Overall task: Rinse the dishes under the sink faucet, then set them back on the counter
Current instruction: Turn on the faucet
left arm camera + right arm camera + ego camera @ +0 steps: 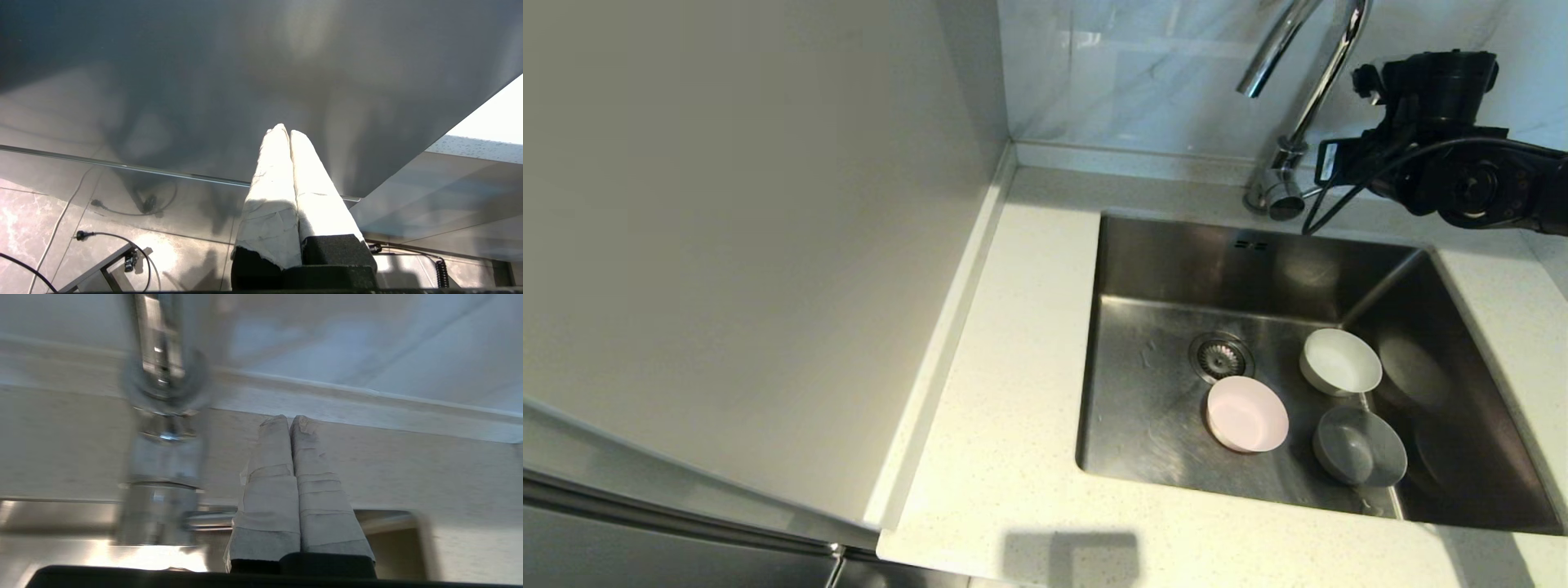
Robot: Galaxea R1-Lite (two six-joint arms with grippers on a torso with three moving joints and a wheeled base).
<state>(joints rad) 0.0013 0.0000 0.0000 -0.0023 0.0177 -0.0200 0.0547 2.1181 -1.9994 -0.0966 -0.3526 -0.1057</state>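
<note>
Dishes point(1247, 414) in sink point(1160, 269), right gripper point(291, 418) beside faucet point(163, 416)

The faucet point(1307, 82) is cut off by the top edge of the head view, so the crown of its curve is out of sight; in the right wrist view its base is blurred. The right arm runs off the right edge, and its end effector point(291, 418) hides behind the wrist housing in the head view. The sink point(1160, 261) loses its lower right corner at the frame edge
</note>
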